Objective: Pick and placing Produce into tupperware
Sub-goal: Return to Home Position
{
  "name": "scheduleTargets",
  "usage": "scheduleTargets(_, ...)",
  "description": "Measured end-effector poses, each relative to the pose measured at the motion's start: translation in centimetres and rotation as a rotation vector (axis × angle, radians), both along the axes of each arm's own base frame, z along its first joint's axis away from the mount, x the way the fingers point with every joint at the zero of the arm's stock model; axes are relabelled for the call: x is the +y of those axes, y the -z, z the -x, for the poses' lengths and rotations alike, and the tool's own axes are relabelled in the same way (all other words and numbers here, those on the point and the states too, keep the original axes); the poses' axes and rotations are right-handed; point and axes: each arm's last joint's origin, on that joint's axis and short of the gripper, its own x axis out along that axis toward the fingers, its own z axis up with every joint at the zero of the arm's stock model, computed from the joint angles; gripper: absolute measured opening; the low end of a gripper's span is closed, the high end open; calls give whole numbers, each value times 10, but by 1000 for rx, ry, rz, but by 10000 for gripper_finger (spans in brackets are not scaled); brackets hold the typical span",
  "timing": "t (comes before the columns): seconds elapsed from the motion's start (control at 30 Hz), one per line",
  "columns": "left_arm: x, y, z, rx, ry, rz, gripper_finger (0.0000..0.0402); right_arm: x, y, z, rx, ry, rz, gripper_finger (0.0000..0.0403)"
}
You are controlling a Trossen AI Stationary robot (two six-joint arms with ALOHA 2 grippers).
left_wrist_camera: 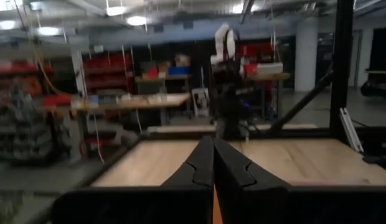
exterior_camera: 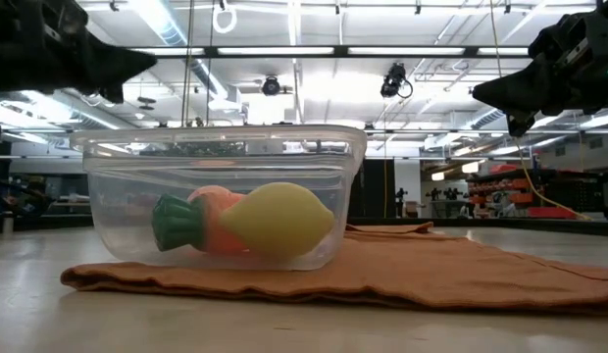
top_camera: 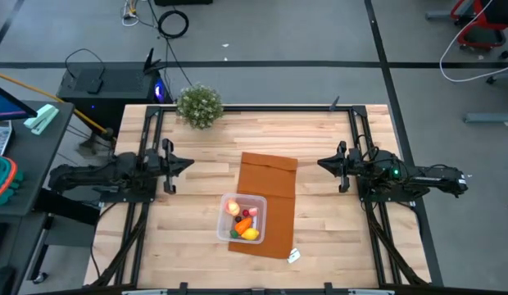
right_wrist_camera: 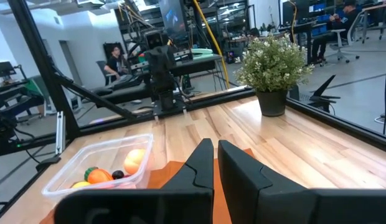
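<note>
Left gripper (top_camera: pixel 187 164) and right gripper (top_camera: pixel 323 163) hang pinched shut and empty, well apart from the box (top_camera: pixel 224 215). It holds the produce (top_camera: pixel 246 225) at the edge of the mat (top_camera: pixel 270 176). We judge only a low sweep could knock it. Bare wooden table (top_camera: pixel 197 246); busy workshop behind, a person (right_wrist_camera: pixel 112 62) seated.

Robotics lab/workshop, red parts bins (left_wrist_camera: pixel 115 65) on shelving, workbench (left_wrist_camera: pixel 137 99), strip lights (exterior_camera: pixel 422 50) (concrete floor (top_camera: pixel 319 49) w/ cables (top_camera: pixel 172 23))
</note>
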Motion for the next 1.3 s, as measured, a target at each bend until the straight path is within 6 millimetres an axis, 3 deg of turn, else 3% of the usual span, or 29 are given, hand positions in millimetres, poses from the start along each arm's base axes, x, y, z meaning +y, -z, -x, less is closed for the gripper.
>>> scheduleTargets(0.47,4,17,-2,166,5,63,10,0,0,0,1,0,3,0)
scheduleTargets(1.3,0,18,-2,169,114,114,4,2,1,0,7,-56,-36,0)
